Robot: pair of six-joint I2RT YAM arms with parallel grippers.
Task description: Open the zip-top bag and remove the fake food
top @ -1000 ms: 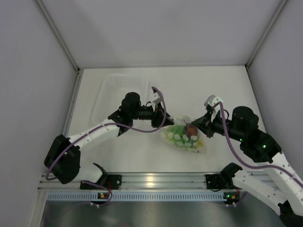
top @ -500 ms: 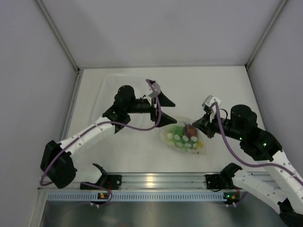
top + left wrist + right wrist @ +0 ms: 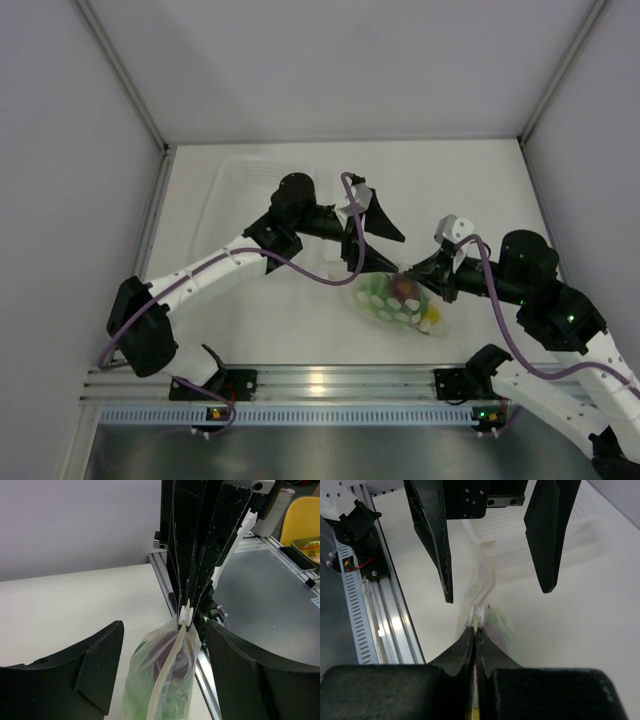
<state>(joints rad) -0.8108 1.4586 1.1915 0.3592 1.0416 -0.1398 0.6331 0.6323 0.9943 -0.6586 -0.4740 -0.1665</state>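
Observation:
The zip-top bag (image 3: pixel 392 303) lies right of the table's middle. Inside it show a green lettuce leaf (image 3: pixel 377 294), a dark red fruit (image 3: pixel 405 289) and a yellow piece (image 3: pixel 433 318). My right gripper (image 3: pixel 409 272) is shut on the bag's top edge, right behind the white slider (image 3: pixel 478 615). My left gripper (image 3: pixel 397 255) is open wide, with one finger on each side of the bag's top and touching nothing. In the left wrist view the bag (image 3: pixel 165 680) hangs between my open fingers (image 3: pixel 80 672), with its zip strip running down the middle.
A rigid clear tray (image 3: pixel 240 185) stands at the back left, behind the left arm; it also shows in the right wrist view (image 3: pixel 520 525). The aluminium rail (image 3: pixel 320 385) runs along the near edge. White walls enclose the table.
My left gripper has opened and moved right, so that it now straddles the bag's top. The right gripper and the bag have shifted slightly nearer.

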